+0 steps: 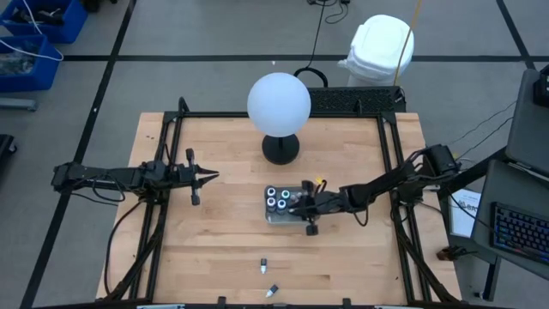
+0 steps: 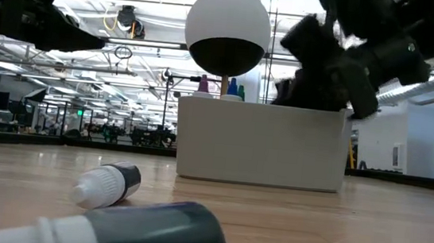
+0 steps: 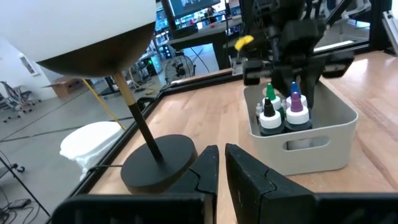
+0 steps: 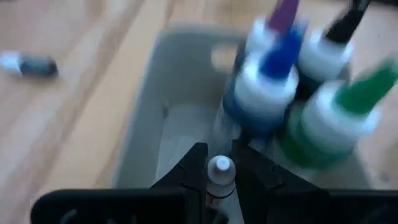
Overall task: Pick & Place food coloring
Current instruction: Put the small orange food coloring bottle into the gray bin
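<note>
- High view: the right gripper (image 1: 302,204) hangs over the open side of the grey bin (image 1: 276,216), beside the round-topped bottles standing in it. The left gripper (image 1: 208,177) waits well apart, over bare table. Two small bottles lie loose on the wood, one (image 1: 263,263) nearer to the right gripper and one (image 1: 273,291) farther, at the table edge.
- Low view: the right arm comes down from above onto the bin wall (image 2: 263,142). In front lie the small white-capped bottle (image 2: 107,184) and a dark bottle (image 2: 143,228), both on their side.
- Left wrist view: the left fingers (image 3: 202,174) are almost touching each other and hold nothing. Ahead, the bin holds bottles with green (image 3: 270,94), black (image 3: 268,115), purple (image 3: 295,106) and blue tips, upright and close together.
- Right wrist view: the right fingers (image 4: 193,165) are nearly closed on a tiny white-capped bottle (image 4: 219,174), upright between them, above the empty part of the bin floor (image 4: 180,130), just beside the blue bottle (image 4: 267,81).
- My judgement: this is the placing step. The next move asks to lower the bottle straight, open the fingers, and not knock the neighbours. After that, the two loose bottles remain.
</note>
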